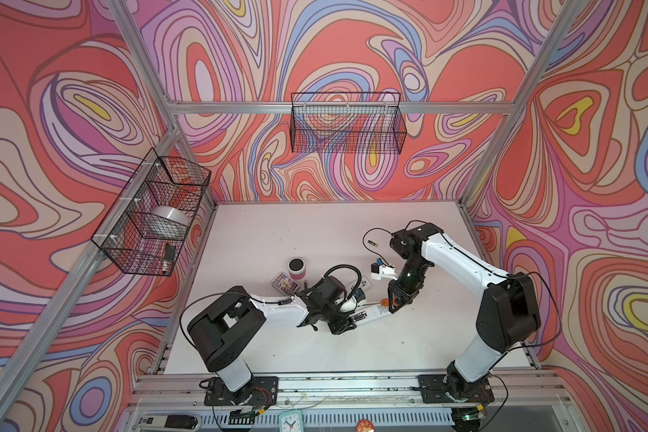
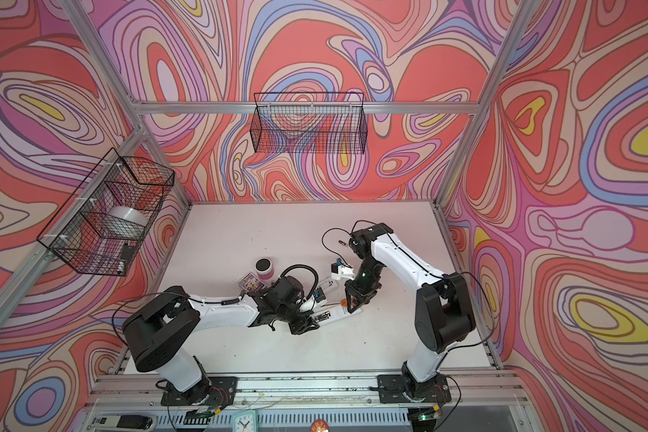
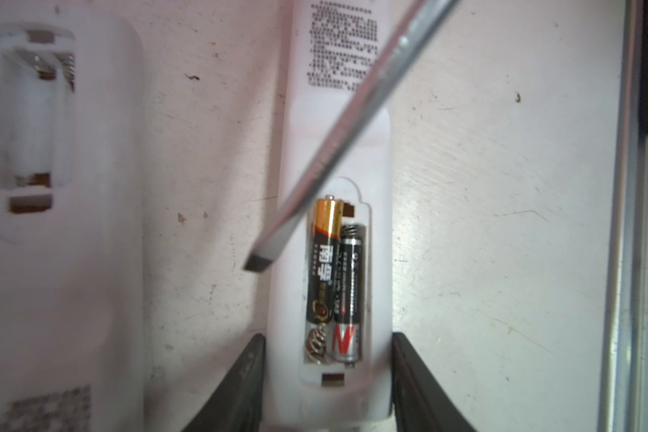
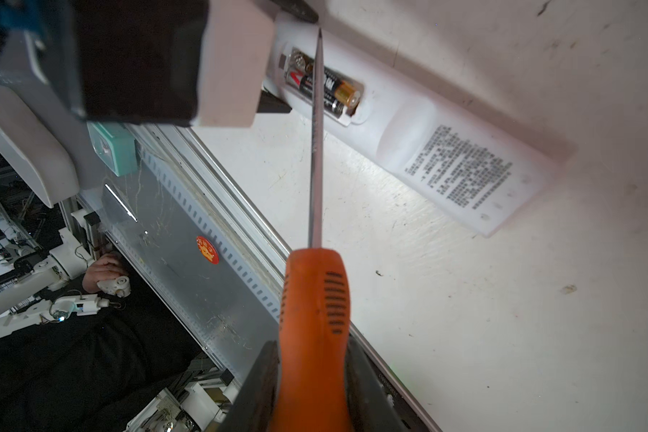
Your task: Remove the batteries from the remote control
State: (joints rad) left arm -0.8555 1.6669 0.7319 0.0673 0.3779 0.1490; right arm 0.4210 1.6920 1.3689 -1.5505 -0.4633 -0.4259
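Both top views: mid-table, the left gripper [image 1: 347, 323] clamps the left end of the white remote control [image 1: 375, 313], and the right gripper [image 1: 394, 303] squeezes the orange screwdriver [image 1: 384, 301] at the remote's right end. A loose battery [image 1: 372, 244] lies farther back. Left wrist view: two batteries [image 3: 320, 269] sit side by side in the open compartment, with the blade tip at the remote's edge beside them; contact unclear. Right wrist view: the fingers pinch the orange handle and the shaft crosses over the batteries.
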